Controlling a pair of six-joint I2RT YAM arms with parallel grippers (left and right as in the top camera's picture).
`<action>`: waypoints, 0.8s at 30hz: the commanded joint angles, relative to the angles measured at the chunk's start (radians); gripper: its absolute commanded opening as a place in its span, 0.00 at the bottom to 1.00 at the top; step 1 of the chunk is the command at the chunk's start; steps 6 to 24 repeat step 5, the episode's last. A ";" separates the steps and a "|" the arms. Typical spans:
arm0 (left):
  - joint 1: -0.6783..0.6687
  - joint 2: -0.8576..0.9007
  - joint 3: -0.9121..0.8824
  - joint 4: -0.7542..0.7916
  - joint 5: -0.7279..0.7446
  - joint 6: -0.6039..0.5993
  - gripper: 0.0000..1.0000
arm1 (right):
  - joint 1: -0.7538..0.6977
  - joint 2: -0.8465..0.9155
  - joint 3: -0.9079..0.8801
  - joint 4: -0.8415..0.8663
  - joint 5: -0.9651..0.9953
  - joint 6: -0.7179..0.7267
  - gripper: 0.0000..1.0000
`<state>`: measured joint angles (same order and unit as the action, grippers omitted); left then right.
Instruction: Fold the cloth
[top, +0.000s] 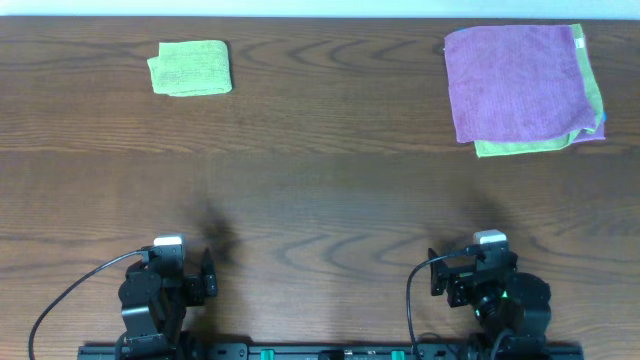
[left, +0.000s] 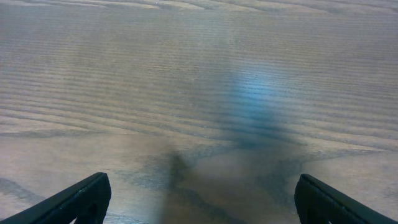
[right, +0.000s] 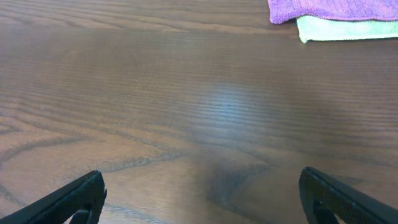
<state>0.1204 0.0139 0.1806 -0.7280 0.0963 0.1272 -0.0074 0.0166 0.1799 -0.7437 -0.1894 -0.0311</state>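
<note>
Overhead, a small folded green cloth (top: 190, 68) lies at the far left of the dark wooden table (top: 320, 170), and a flat purple cloth (top: 512, 78) covers a pale green cloth (top: 520, 147) at its far right. The left gripper (left: 200, 186) and the right gripper (right: 200, 180), both spread wide and empty, sit at the table's near edge.

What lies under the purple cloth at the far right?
Under the purple cloth, a green cloth shows along the near and right edges, plus a blue sliver. Everything else beneath is covered.
</note>
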 joint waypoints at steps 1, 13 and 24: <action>-0.005 -0.010 -0.015 -0.008 -0.019 -0.012 0.95 | -0.011 -0.011 -0.014 -0.005 0.002 -0.011 0.99; -0.005 -0.010 -0.015 -0.008 -0.019 -0.012 0.95 | -0.011 -0.011 -0.014 -0.005 0.002 -0.011 0.99; -0.005 -0.010 -0.015 -0.008 -0.019 -0.012 0.95 | -0.011 -0.011 -0.014 -0.005 0.002 -0.011 0.99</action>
